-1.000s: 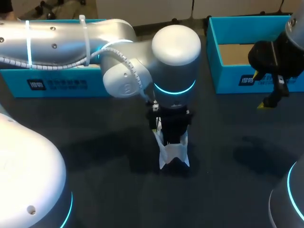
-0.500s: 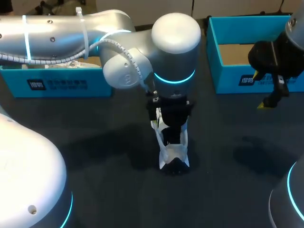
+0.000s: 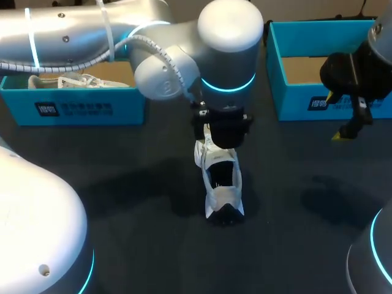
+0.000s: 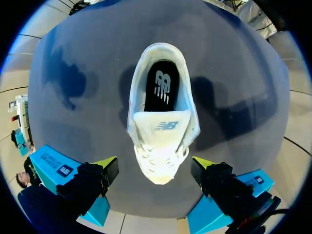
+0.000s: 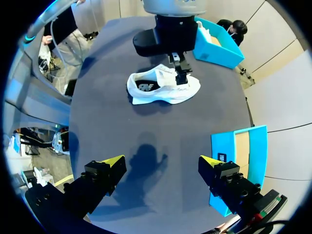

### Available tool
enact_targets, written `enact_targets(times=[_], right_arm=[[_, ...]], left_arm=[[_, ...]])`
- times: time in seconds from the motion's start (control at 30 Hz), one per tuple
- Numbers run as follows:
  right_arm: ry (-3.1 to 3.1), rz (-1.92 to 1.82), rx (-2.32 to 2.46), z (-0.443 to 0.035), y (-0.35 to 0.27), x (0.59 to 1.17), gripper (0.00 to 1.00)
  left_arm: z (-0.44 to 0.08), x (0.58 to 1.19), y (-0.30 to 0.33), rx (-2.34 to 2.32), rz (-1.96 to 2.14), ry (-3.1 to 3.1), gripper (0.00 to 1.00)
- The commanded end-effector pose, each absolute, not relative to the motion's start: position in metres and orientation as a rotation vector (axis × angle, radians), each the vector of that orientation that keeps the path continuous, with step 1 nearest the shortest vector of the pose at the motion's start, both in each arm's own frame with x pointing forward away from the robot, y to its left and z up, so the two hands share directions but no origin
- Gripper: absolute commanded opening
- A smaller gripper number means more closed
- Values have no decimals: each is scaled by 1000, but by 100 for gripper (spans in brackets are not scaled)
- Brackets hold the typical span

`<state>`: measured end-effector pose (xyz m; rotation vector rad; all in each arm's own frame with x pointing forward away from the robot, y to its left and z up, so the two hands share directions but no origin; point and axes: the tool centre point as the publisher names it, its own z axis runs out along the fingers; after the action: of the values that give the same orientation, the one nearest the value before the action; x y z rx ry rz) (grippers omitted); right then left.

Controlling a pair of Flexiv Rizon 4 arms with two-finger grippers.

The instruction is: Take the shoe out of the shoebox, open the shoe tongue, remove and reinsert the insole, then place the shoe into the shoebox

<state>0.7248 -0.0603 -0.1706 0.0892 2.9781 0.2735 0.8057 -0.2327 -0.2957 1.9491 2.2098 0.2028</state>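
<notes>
A white shoe [image 3: 222,187] stands upright on the dark table, its toe toward the far side. Its tongue [image 4: 162,125] is pulled toward the toe, and the black insole [image 4: 163,89] lies inside. My left gripper [image 3: 220,133] hangs open just above the shoe's toe end. In the left wrist view the left gripper [image 4: 156,166] has its yellow tips wide on either side of the toe, touching nothing. My right gripper [image 3: 350,116] hangs open and empty beside the right shoebox [image 3: 277,67]. From the right gripper [image 5: 162,163] the shoe [image 5: 163,87] lies well ahead.
The left shoebox [image 3: 73,107] holds another white shoe [image 3: 64,81]. The right shoebox shows a bare cardboard floor. Both boxes stand along the table's far edge. My left arm [image 3: 92,37] stretches across above the left shoebox.
My left gripper has lifted up and back off the shoe, uncovering the tongue and the opening. The shoe and my right arm have stayed put.
</notes>
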Motion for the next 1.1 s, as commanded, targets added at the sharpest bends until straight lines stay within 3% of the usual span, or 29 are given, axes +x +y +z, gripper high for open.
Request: enact_targets(times=[0.03, 0.07, 0.1, 0.83, 1.1], right_arm=[[2981, 268, 91, -172, -59, 726, 100], [2981, 268, 91, -172, -59, 726, 100], [2981, 268, 91, -172, -59, 726, 100], [2981, 268, 91, -172, -59, 726, 100], [2981, 268, 91, -172, -59, 726, 100]], left_arm=[[-291, 805, -228, 1948, 198, 2203, 52], [-291, 805, -228, 1948, 196, 2202, 38], [-290, 804, -227, 1948, 194, 2201, 35], [-335, 760, -224, 2045, 114, 2220, 35], [-310, 768, -220, 1974, 99, 2234, 39]])
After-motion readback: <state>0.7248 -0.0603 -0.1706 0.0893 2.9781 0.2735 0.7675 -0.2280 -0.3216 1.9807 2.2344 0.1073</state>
